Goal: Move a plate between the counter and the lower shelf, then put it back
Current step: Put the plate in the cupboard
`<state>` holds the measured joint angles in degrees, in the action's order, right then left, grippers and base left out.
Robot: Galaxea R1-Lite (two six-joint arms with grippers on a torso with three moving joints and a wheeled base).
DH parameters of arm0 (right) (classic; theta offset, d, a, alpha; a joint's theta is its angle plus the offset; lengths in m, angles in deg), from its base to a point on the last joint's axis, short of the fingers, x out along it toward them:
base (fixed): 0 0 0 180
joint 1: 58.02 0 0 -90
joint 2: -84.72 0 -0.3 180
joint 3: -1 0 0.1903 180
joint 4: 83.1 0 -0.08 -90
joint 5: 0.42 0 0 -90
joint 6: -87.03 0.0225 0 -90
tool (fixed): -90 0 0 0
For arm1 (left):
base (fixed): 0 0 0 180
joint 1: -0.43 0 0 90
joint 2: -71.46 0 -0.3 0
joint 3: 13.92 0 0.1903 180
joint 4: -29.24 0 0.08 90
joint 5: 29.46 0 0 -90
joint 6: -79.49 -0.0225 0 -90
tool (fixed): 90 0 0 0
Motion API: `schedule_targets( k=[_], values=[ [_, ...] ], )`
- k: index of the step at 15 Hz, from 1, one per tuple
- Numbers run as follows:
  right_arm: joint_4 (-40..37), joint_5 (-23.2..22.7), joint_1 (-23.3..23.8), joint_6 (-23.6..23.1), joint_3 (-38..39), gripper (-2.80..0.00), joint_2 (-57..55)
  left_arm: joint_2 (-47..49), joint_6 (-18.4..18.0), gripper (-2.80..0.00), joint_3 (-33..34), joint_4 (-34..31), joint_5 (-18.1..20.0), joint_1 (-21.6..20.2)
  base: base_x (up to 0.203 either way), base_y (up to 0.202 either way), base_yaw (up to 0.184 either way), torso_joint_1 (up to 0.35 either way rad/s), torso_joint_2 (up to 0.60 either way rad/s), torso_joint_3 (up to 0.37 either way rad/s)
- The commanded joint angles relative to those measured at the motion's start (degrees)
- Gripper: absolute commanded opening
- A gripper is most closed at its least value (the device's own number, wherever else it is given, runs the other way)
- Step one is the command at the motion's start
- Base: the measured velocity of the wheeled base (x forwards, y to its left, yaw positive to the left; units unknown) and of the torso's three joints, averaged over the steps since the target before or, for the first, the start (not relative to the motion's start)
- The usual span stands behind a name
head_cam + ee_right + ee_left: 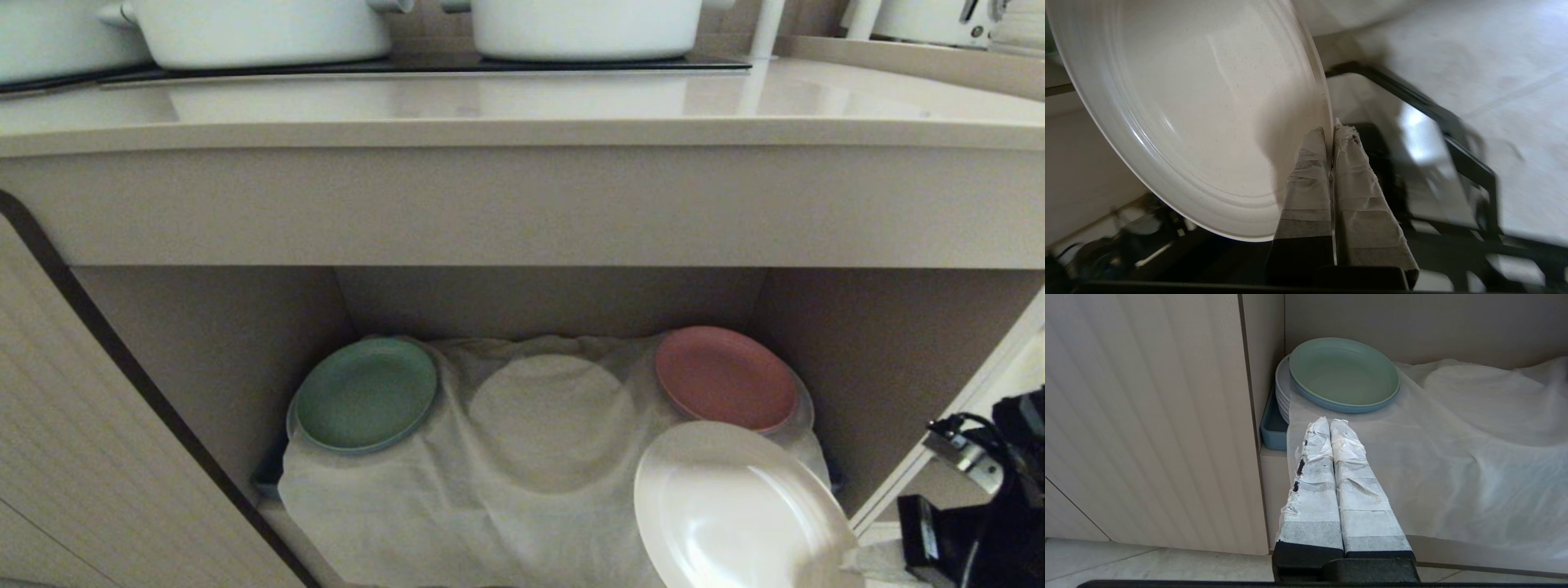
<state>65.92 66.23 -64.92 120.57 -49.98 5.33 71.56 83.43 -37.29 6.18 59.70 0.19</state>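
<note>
The cream plate [731,510] hangs tilted in front of the lower shelf [539,425], at its right front, below the pink plate. In the right wrist view my right gripper [1329,131] is shut on the plate's [1200,110] rim, one taped finger on each face. The gripper itself shows in the head view too, with the arm's black parts [980,506] at the lower right. The counter [522,106] runs across above the niche. My left gripper [1330,422] is shut and empty, parked before the shelf's left front near the green plate [1343,371].
A green plate [365,394] lies at the shelf's left and a pink plate [725,378] at its right, both on the white cloth [457,506]. White pots [261,28] stand on the black hob. A ribbed cabinet door [90,457] stands at the left.
</note>
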Motion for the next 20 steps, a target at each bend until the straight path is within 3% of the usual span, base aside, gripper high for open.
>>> schedule_targets(
  k=[1, 4, 9, 17, 20],
  values=[
    [4.17, -1.91, -0.24, 0.14, -0.08, -2.80, -7.06, -0.01, 0.02, -2.80, 0.00, 0.05, -0.04, -0.02, 0.000, 0.000, 0.000, 0.000, 0.00, 0.000],
    [8.35, -3.06, -2.21, 0.11, -0.88, -2.80, -10.79, -0.01, 0.11, -2.80, 0.00, 0.05, -0.04, -0.02, 0.000, 0.000, 0.000, 0.000, 0.00, 0.000],
    [8.76, -2.96, -8.13, 0.19, -8.21, -2.80, -16.92, -0.01, 0.09, -2.80, 0.00, 0.05, -0.04, -0.02, 0.000, 0.000, 0.000, 0.000, 0.00, 0.000],
    [8.44, -2.75, -11.35, 0.39, -17.25, -2.80, -26.02, -0.01, 0.03, -2.80, 0.00, 0.05, -0.04, -0.02, 0.000, 0.000, 0.000, 0.000, 0.00, 0.000],
    [8.10, -2.66, -12.86, 2.64, -22.24, -2.80, -28.99, -0.01, 0.02, -2.80, 0.00, 0.05, -0.04, -0.02, 0.000, 0.000, 0.000, 0.000, 0.00, 0.000]
  ],
)
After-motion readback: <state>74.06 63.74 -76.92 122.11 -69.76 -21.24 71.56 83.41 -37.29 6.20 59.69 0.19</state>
